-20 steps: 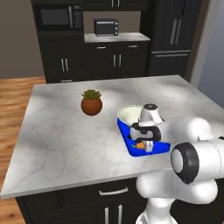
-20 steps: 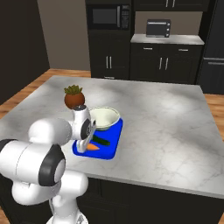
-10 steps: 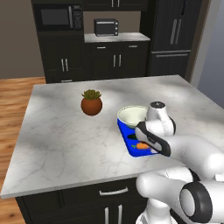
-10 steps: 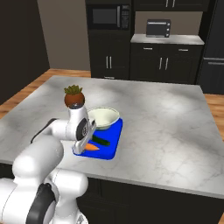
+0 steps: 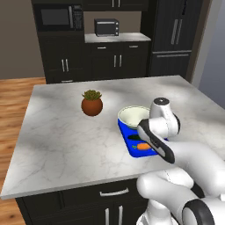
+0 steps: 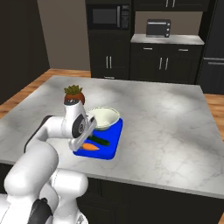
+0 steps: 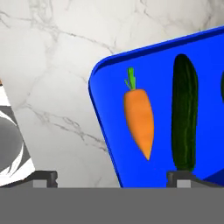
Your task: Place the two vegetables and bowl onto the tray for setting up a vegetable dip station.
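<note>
The blue tray (image 6: pixel 112 141) lies on the marble counter and carries all three items. At its far end sits the cream bowl (image 6: pixel 103 118), also the bowl (image 5: pixel 133 116). The dark green cucumber (image 7: pixel 184 114) and the orange carrot (image 7: pixel 139 120) lie side by side on the tray's (image 7: pixel 107 83) near end. Both show from the right too, the carrot (image 6: pixel 91 147) in front of the cucumber (image 6: pixel 100 141). My gripper (image 7: pixel 113 177) hangs open just above the tray's near corner, beside the carrot, holding nothing. From the right the gripper (image 6: pixel 83 140) stands at the tray's left edge.
A spiky green plant in a round brown pot (image 5: pixel 92 104) stands on the counter left of the tray. Bare marble (image 5: pixel 57 140) spreads around it. Dark cabinets with a microwave (image 5: pixel 58 17) and a toaster oven (image 5: pixel 107 27) line the back wall.
The arm has swung and folded over the tray's near end, shifting the hand slightly. Jaws stay open. Bowl, cucumber and carrot have not moved.
</note>
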